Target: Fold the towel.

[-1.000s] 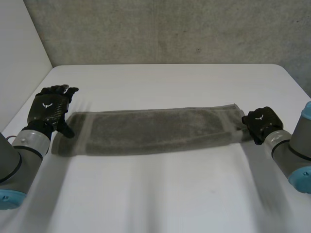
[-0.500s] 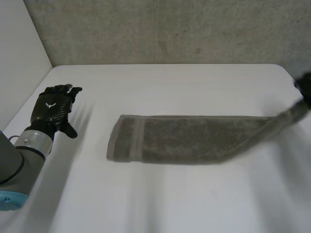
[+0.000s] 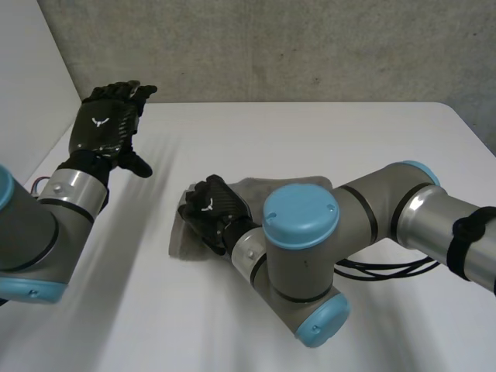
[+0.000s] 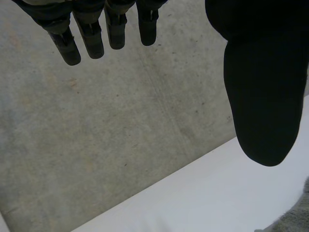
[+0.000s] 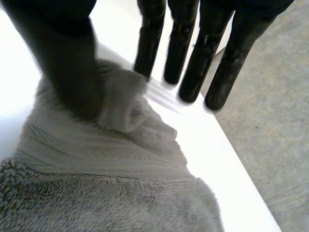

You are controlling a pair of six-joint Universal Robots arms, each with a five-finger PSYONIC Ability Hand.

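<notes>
The grey towel (image 3: pixel 177 237) lies on the white table (image 3: pixel 325 132), doubled over towards its left end; my right arm (image 3: pixel 302 256) covers much of it. My right hand (image 3: pixel 213 211) rests on that left end. In the right wrist view its fingers (image 5: pixel 193 63) are straight and spread past the cloth, and the thumb (image 5: pixel 72 72) lies against a loose bunched edge of the towel (image 5: pixel 120 193). My left hand (image 3: pixel 105 128) is raised above the table's far left corner, open, with straight fingers (image 4: pixel 91 38) and nothing in it. A bit of towel (image 4: pixel 295 220) shows beyond its thumb.
A concrete wall (image 3: pixel 271 46) runs behind the table. A white side wall (image 3: pixel 31 93) stands at the left. My right arm reaches across the table's middle from the right.
My right hand has carried the towel's right end across to its left end and its fingers have loosened. My left hand has risen and moved back from the table.
</notes>
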